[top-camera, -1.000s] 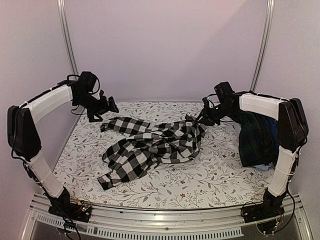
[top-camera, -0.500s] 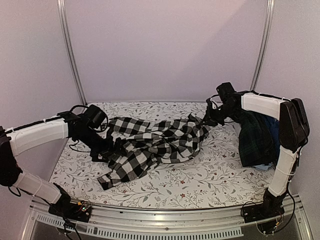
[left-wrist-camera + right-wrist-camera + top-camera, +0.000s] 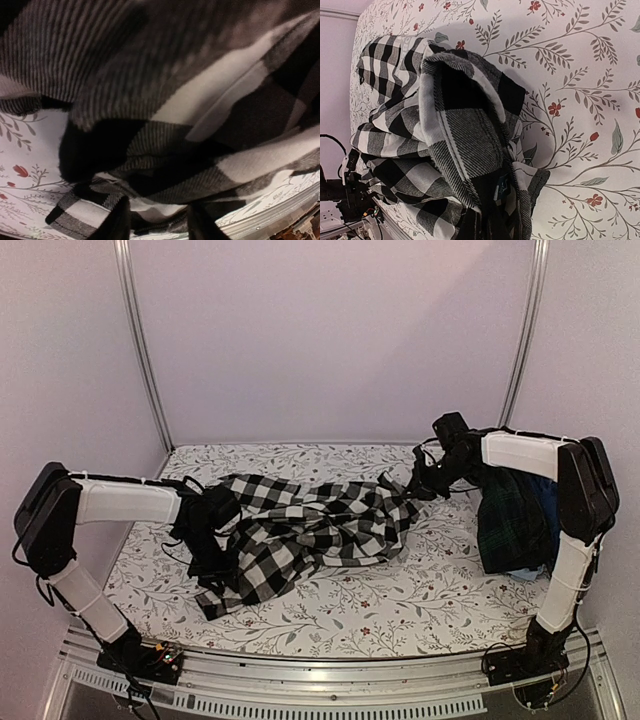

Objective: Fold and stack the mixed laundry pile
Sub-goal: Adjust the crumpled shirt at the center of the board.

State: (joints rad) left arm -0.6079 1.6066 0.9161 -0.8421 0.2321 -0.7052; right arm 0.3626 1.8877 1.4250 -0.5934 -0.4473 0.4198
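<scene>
Right gripper (image 3: 413, 486) pinches shirt (image 3: 310, 530) corner. Left gripper (image 3: 207, 562) fingers (image 3: 118, 226) straddle shirt folds; can't tell if clamped.

The shirt (image 3: 320, 525) is checked black-and-white, the garment (image 3: 505, 520) is patterned in dark green-navy plaid, and the white desk covering (image 3: 400, 605) is printed with flowers.

Your left hand (image 3: 212, 552) reaches down to the checked shirt (image 3: 320, 525); your right arm (image 3: 520, 452) screens the plaid garment (image 3: 505, 525).
</scene>
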